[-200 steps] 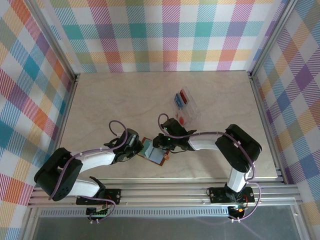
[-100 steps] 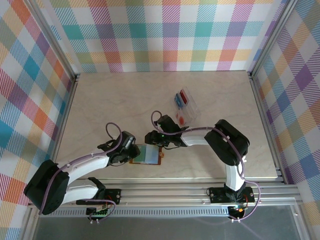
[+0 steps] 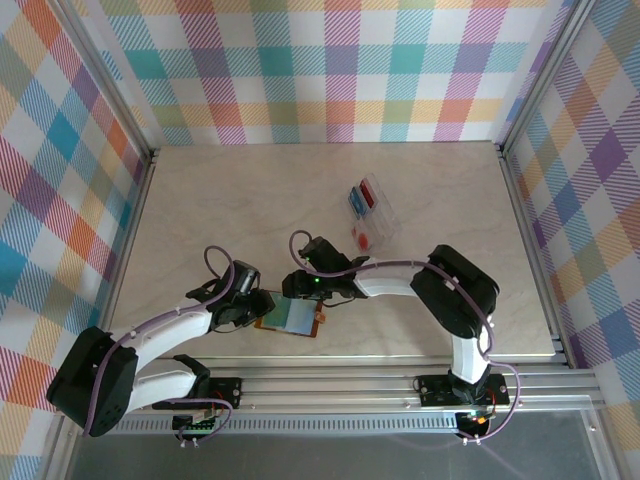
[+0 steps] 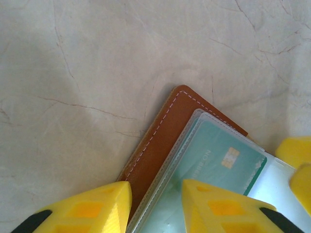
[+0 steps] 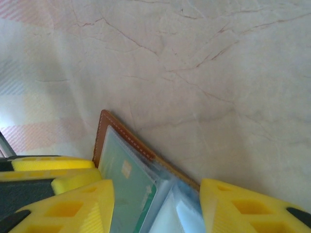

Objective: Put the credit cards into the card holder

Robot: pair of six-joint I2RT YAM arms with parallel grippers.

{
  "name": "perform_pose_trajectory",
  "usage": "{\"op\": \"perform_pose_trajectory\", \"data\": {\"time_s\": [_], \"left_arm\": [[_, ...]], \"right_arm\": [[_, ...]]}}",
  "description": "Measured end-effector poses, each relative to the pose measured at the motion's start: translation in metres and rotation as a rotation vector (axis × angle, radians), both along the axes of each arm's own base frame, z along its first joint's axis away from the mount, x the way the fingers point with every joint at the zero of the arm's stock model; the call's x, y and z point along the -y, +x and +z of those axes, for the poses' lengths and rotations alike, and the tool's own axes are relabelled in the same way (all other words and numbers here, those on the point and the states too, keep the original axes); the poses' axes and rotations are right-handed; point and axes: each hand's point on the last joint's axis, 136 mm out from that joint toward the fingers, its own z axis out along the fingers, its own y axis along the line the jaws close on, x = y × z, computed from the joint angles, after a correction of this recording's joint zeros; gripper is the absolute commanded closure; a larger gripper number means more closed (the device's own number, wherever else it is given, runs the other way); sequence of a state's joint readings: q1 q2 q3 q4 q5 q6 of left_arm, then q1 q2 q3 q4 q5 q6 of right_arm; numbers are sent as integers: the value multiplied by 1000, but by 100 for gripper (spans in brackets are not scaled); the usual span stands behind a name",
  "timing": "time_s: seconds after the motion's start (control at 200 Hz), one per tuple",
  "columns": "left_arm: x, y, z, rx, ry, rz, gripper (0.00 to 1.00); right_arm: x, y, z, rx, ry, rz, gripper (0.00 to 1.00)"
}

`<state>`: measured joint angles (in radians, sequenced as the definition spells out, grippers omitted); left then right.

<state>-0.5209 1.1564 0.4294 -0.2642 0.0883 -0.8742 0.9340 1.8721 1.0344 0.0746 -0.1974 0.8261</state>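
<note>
Brown leather card holder [image 3: 290,317] lies open by the tabletop's near edge, with a teal card [image 4: 218,155] in its clear pocket. Left pincer [image 4: 155,194] and right pincer [image 5: 156,190] straddle it, fingers apart. Next step, likely: close the left pincer on the card holder.

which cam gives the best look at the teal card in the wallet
The left wrist view: the teal-green card lies face up in a clear pocket of the card holder, chip and print visible. The right wrist view shows it slanted and partly cut off; the top external view, a small teal patch.
</note>
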Motion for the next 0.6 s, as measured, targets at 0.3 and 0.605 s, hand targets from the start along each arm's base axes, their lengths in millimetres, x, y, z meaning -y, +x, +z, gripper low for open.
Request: {"op": "perform_pose_trajectory", "data": {"time_s": [0.3, 0.605], "left_arm": [[-1, -1, -5, -15, 13, 1, 66], [3, 5, -7, -4, 3, 0, 66]], "right_arm": [[3, -3, 24, 4, 16, -29, 43], [7, -30, 8, -109, 30, -22, 42]]}}
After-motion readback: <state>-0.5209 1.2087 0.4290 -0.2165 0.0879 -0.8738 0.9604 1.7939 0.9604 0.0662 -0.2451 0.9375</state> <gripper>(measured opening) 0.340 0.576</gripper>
